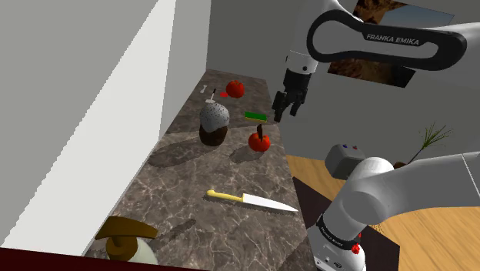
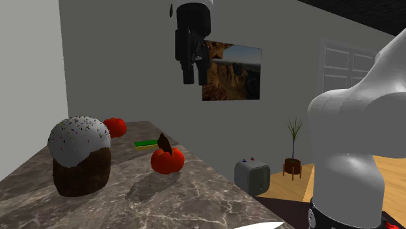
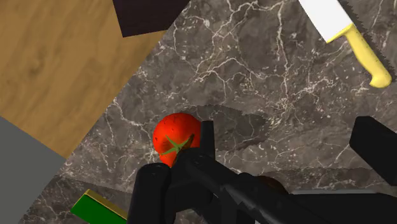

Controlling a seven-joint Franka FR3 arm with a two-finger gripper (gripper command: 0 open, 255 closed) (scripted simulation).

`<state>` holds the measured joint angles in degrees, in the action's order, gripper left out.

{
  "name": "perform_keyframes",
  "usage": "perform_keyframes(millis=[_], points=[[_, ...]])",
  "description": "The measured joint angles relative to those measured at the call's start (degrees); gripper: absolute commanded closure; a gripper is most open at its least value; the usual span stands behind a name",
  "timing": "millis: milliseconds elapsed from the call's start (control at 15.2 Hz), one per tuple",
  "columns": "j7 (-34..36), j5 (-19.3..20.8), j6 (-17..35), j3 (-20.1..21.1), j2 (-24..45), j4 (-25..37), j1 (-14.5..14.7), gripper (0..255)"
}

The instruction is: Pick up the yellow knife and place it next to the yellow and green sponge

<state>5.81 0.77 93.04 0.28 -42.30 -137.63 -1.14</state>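
The knife point(image 1: 250, 200) has a yellow handle point(image 1: 223, 195) and a white blade. It lies flat on the dark marble counter point(image 1: 192, 173), near the edge by the stand. Its handle point(image 3: 366, 54) and blade also appear in the wrist view, and the blade tip point(image 2: 260, 226) in the second exterior view. The green and yellow sponge point(image 1: 256, 116) point(image 2: 148, 144) point(image 3: 95, 207) lies at the far end of the counter. My gripper point(image 1: 285, 105) point(image 2: 192, 71) point(image 3: 289, 137) hangs high over the far end, near the sponge and well away from the knife. It is open and holds nothing.
A red tomato point(image 1: 259, 142) point(image 3: 175, 137) sits just before the sponge, and another point(image 1: 235, 88) lies farther back. A frosted cake point(image 1: 215, 123) point(image 2: 79, 156) stands mid-counter and a soap dispenser point(image 1: 127, 239) at the near end. A wall runs along the shoulder view's left. A grey box point(image 2: 252, 175) sits on the wooden floor.
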Motion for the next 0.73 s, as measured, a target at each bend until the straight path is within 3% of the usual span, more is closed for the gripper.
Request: perform_keyframes(millis=[198,726], points=[[-1.2,-0.1,1.4,0.6,0.7,-1.0,1.1,0],[-7.6,-1.0,12.1,5.6,7.5,-7.1,8.5,0]])
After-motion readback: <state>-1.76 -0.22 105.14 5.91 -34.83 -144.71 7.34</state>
